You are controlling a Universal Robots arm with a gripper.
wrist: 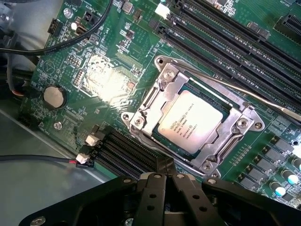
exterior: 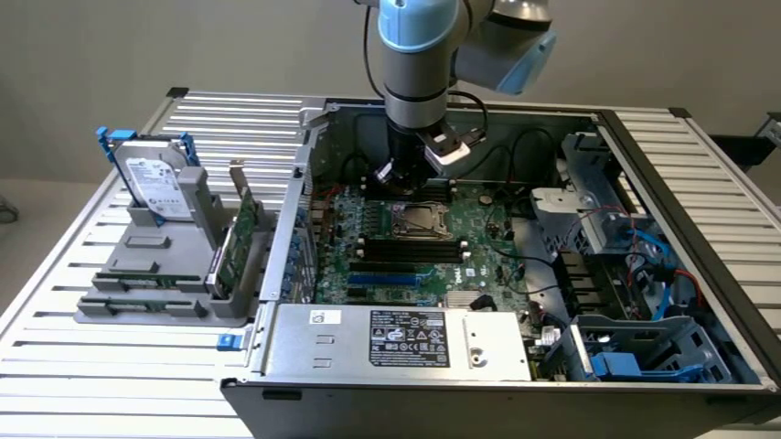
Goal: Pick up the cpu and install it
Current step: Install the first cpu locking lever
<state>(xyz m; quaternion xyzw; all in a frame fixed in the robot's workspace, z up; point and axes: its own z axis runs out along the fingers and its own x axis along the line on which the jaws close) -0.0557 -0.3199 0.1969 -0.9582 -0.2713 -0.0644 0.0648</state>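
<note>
Left in the exterior view, a hard drive [exterior: 159, 186] stands upright in a grey rack [exterior: 146, 297] on a slatted table [exterior: 73, 366].

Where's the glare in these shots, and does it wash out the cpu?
Wrist view: a white glare patch bleaches the motherboard beside the coin battery; the cpu has only a soft sheen, its print visible. Exterior view: even light, with the case interior shaded.

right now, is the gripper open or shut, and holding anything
gripper: shut, holding nothing, close to the cpu lying in the socket
</note>
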